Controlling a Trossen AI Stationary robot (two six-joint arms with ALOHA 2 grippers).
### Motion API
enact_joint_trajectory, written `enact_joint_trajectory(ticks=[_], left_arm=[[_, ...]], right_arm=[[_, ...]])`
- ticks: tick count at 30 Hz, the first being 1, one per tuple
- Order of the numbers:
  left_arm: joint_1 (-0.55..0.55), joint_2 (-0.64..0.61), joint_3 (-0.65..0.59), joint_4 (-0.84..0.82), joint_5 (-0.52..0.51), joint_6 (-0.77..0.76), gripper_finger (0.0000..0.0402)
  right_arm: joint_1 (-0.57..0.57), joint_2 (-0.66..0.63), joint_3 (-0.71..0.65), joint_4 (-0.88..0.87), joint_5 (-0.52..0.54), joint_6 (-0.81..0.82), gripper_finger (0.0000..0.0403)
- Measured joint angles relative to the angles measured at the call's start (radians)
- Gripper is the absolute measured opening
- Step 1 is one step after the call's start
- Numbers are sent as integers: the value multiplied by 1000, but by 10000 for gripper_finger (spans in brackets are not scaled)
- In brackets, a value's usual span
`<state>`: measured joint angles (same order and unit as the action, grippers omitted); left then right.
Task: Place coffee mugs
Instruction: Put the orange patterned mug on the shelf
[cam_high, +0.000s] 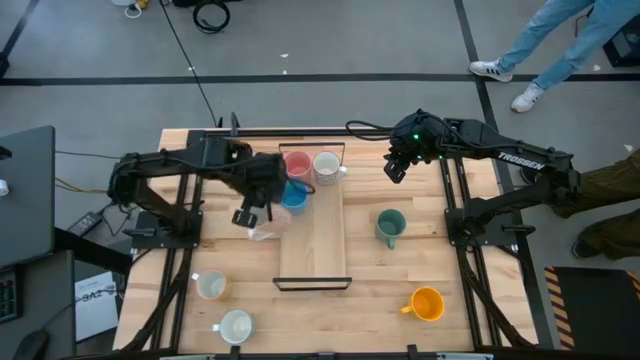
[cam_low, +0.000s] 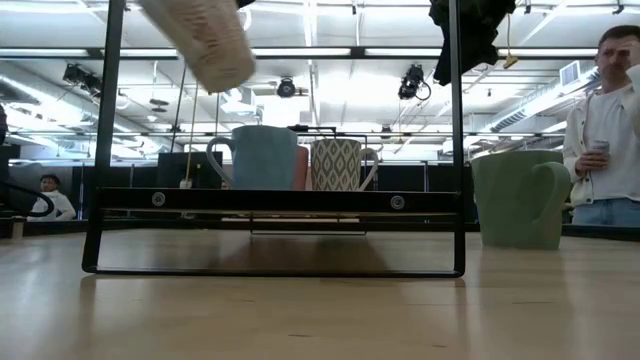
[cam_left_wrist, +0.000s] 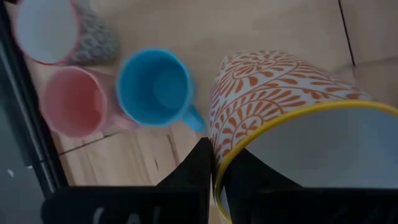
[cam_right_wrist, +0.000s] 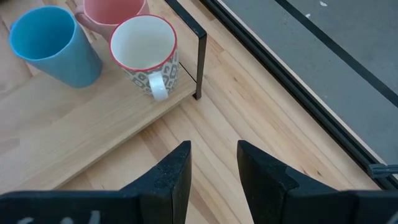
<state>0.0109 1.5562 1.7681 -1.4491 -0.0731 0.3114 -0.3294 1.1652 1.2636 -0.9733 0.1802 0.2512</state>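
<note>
Floor (cam_high: 330, 90): grey, crossed by dark lines, cables lying at the far side.
Table (cam_high: 330, 320): pale wood planks.
Ceiling lights (cam_low: 330, 52): long bright strips.
People: one standing far right (cam_low: 605, 130), one seated far left (cam_low: 48, 195).

- The high view looks straight down on the whole table (cam_high: 320, 310) from well above.
- The low view sits at tabletop height, facing level across into the room.
- The left wrist view looks down, very close to a patterned mug (cam_left_wrist: 292, 118).
- The right wrist view looks down from higher up; both wrist views share the blue mug (cam_right_wrist: 53, 43).
</note>
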Motion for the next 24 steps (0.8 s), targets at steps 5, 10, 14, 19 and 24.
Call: enact_joint_trajectory(ticks=[5, 10, 14, 19, 24], left_arm=[[41, 91, 112, -3, 34, -39, 29], [83, 233, 281, -39, 63, -41, 28], [108, 349, 402, -77, 63, -86, 28], [129, 459, 498, -105, 74, -120, 28], [145, 528, 538, -104, 98, -122, 28]], right_arm=[[0, 0, 0, 0, 0, 0, 135], [0, 0, 0, 0, 0, 0, 135], [0, 0, 0, -9, 0, 16, 135], [0, -1, 0, -53, 0, 4, 135], [-1, -1, 0, -64, 2, -32, 135]])
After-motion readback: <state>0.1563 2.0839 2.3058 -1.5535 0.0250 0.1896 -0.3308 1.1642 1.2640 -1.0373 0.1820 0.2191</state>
